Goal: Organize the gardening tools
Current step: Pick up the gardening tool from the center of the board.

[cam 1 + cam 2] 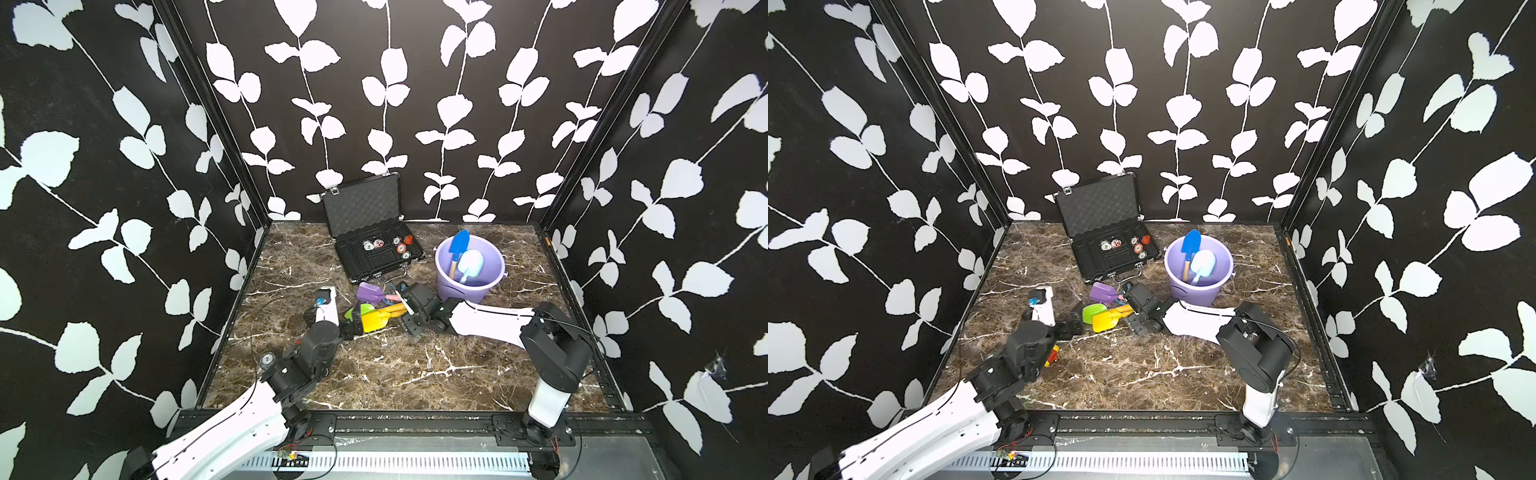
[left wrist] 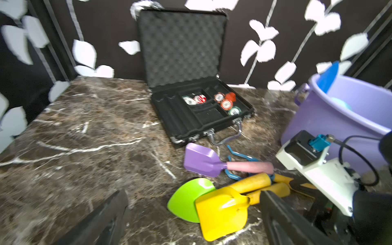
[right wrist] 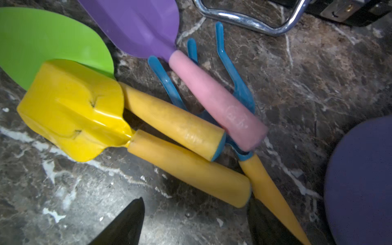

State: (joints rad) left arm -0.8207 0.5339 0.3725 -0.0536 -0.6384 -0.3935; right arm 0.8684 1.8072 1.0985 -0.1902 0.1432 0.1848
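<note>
Purple spade (image 2: pixel 201 161), green scoop (image 2: pixel 188 199), yellow spade (image 2: pixel 222 212), blue rake (image 3: pixel 242 93) heaped, handles overlapping; blue spade (image 1: pixel 460 243), pale-blue scoop (image 1: pixel 471 262) standing in bucket (image 1: pixel 478 293).

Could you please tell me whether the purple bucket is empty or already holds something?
Not empty: the purple bucket stands upright, with a blue spade and a pale-blue scoop standing inside it, heads up.

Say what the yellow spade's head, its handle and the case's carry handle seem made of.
Yellow spade head: glossy hard plastic or painted sheet metal; sharp highlights, creased folds. Spade handle: matte, faintly grainy, perhaps painted wood or foam; unsure. Carry handle: polished chromed metal, mirror-like reflections.
</note>
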